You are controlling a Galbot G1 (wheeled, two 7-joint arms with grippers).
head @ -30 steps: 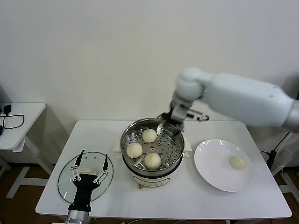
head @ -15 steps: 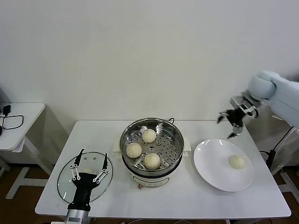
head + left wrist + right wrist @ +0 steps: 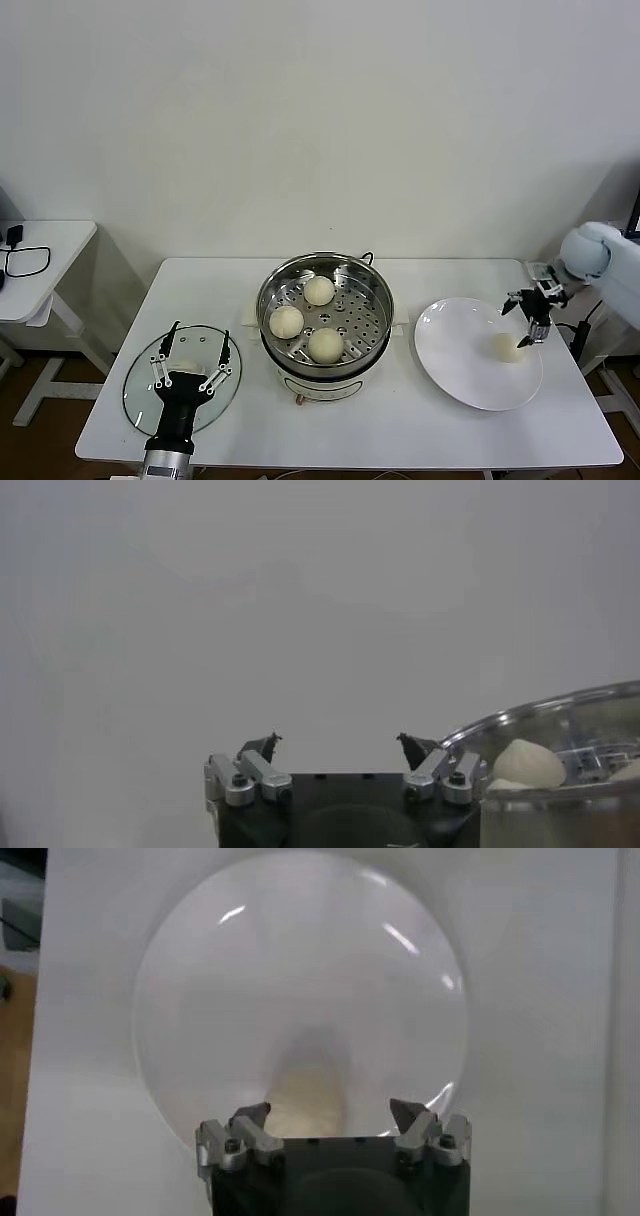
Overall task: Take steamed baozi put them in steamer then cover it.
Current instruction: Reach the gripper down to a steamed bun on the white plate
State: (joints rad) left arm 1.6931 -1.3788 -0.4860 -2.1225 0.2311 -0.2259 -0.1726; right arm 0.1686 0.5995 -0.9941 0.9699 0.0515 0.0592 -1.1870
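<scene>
The steel steamer (image 3: 372, 282) stands mid-table on a white base and holds three cream baozi (image 3: 319, 290). It also shows in the left wrist view (image 3: 560, 715). A fourth baozi (image 3: 506, 348) lies on the white plate (image 3: 455, 345) at the right. My right gripper (image 3: 528, 318) is open and empty just above that baozi, which shows between its fingers in the right wrist view (image 3: 305, 1093). The glass cover (image 3: 140, 400) lies flat at the front left. My left gripper (image 3: 190, 362) is open and empty over the cover.
A small white side table (image 3: 40, 265) with a black cable stands off to the left. The white wall is close behind the table. The plate reaches near the table's right edge.
My right arm has swung from the steamer's back rim across to the right and down, and its open gripper now sits over the baozi on the plate. The left arm has not moved.
</scene>
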